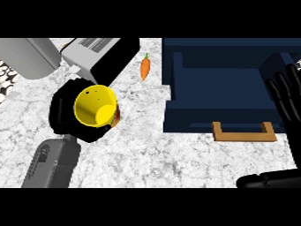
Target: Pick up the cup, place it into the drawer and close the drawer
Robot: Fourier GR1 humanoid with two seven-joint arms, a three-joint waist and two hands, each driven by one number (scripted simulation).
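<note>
While curled round the yellow cup (pixel 96 106) with black fingers wrapped behind and beneath it, left hand (pixel 65 110) carrying it tilted, mouth turned up toward the head view, above the marbled counter (pixel 166 163) and well left of the dark blue drawer (pixel 221 84); cup gripped from the side and back, probably so the rim stays free for lowering into the box; not yet over the drawer, so the carry judged as midway, with a sideways sweep to the right remaining before release. Drawer pulled open, its hollow showing dark and bare, wooden handle (pixel 243 131) facing the near edge, ready for a push shut afterwards. Right hand (pixel 296 95) spread flat, fingers straight and upright at the view's right edge beside the drawer, resting, holding nothing; likely kept aside to leave the opening unobstructed. Small orange carrot (pixel 144 67) lying between a toaster-like appliance (pixel 100 52) and the drawer, near the carrying path; worth clearing.
</note>
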